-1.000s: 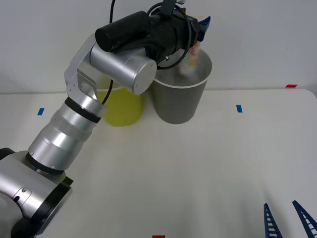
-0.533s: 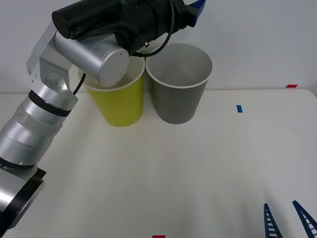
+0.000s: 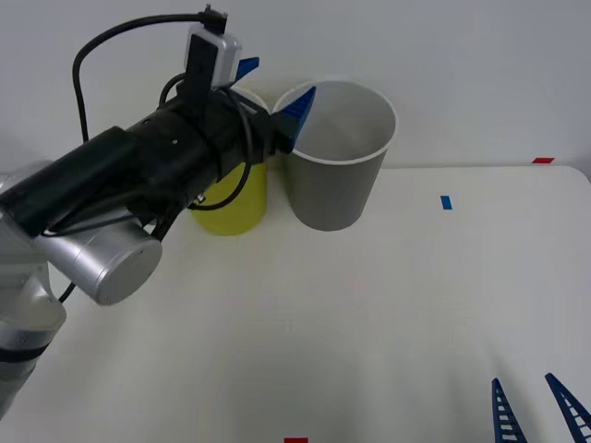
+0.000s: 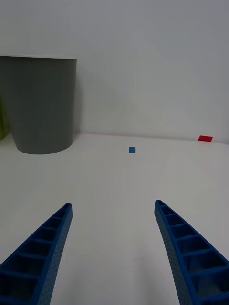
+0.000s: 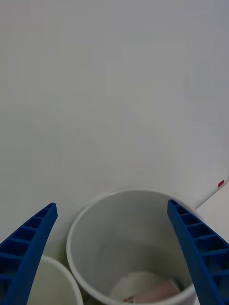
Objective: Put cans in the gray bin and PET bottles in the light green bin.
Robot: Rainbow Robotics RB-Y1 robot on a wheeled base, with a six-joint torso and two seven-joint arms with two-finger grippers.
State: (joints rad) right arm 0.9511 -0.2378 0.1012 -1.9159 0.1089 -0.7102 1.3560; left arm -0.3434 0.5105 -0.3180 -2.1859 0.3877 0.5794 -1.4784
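Note:
The gray bin stands at the back of the table, with the light green bin touching it on its left. My left gripper is open and empty, level with the two rims, where the bins meet. In the left wrist view, between the left gripper's spread fingers, I look down into the gray bin. The can lies on its side at the bottom. My right gripper is open near the table's front right corner, facing the back wall to the right of the gray bin. No PET bottles are in view.
My left arm crosses in front of the light green bin and hides most of it. A blue tape mark and a red one lie on the white table to the right of the bins.
My left gripper held the can over the gray bin a second ago. It has since let go and swung back left to the bins' rims.

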